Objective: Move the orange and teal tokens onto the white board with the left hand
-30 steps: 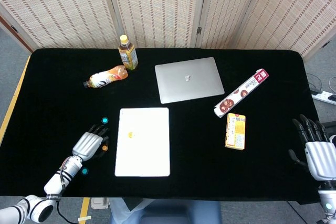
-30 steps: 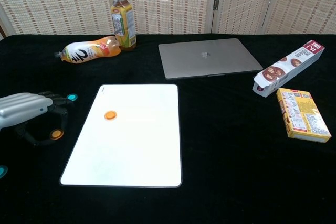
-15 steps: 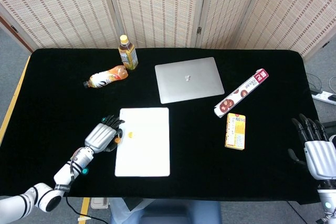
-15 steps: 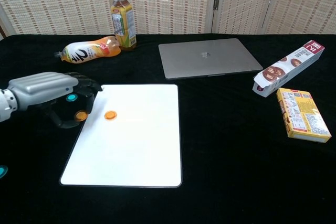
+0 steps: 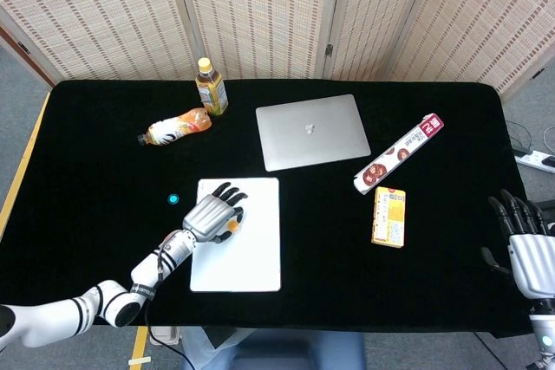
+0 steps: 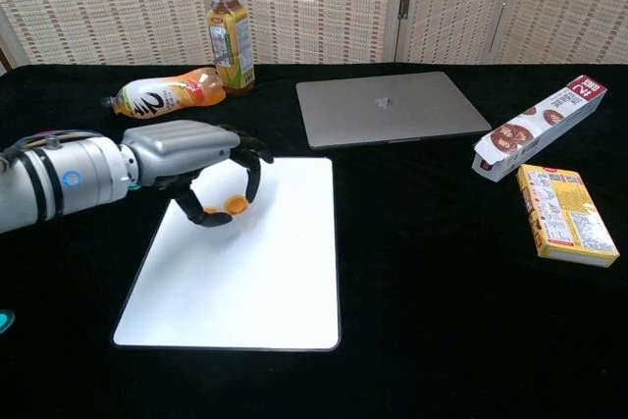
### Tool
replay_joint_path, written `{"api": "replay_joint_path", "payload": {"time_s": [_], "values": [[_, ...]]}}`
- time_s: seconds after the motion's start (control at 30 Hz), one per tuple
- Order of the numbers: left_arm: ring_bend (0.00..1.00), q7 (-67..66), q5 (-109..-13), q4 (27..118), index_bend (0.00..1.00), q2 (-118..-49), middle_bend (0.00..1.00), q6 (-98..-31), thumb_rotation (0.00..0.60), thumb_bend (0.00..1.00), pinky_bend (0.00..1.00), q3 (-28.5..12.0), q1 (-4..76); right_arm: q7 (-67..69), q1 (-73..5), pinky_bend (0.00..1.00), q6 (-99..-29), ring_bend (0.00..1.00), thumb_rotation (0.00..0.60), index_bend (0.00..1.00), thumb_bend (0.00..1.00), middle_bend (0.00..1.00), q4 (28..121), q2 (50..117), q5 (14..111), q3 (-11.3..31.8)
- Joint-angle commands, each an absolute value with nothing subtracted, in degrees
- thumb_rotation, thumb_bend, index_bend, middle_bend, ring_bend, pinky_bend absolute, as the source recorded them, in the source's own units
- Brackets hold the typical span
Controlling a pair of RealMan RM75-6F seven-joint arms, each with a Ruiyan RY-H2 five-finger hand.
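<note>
My left hand (image 5: 212, 214) hovers over the upper left part of the white board (image 5: 253, 253). It pinches an orange token (image 6: 235, 205) between thumb and a finger, just above the board (image 6: 257, 282); the same token (image 5: 232, 224) peeks out at the fingertips in the head view. One teal token (image 5: 173, 199) lies on the black table left of the board. Another teal token (image 6: 3, 319) shows at the chest view's left edge. My right hand (image 5: 529, 249) rests open at the table's right edge, away from everything.
A closed silver laptop (image 5: 312, 132) lies behind the board. An upright tea bottle (image 5: 211, 87) and a toppled orange bottle (image 5: 176, 126) are at the back left. A long snack box (image 5: 399, 153) and a yellow box (image 5: 389, 217) lie to the right.
My left hand has lifted an orange token from the table left of the board and carried it rightward over the board. It now covers the orange token lying there. The right hand stayed still.
</note>
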State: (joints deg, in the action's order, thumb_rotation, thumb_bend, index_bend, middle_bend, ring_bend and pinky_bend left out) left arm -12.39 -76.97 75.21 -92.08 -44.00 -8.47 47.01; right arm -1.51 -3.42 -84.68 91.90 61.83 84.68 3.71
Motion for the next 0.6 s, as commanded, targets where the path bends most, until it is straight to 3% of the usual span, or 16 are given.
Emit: {"api": "replay_joint_path", "payload": {"time_s": [0.03,0.43,0.6], "values": [[0.10,-13.44,-75.45,74.16,0.52,-93.29,0.17,-43.10,0.600,0.41,0.00,-8.93,48.01,-1.47,-3.37,0.00,-84.75,0.02,0.600,0.00,0.38,0.00,91.87,61.84,84.66,3.73],[0.09,-16.74,-70.53,72.19,0.49,-95.21,0.17,-41.33,0.600,0.41,0.00,-8.29,49.55,-1.18,-3.15,0.00,-84.84,0.02,0.600,0.00,0.38,0.00,91.63,61.87,84.48,3.73],[0.07,-17.09,-69.17,72.28,0.36,-95.32,0.16,-41.49,0.600,0.41,0.00,-8.08,49.64,-1.21,-3.03,0.00,-84.91,0.02,0.600,0.00,0.38,0.00,91.68,61.85,84.38,3.73]]}}
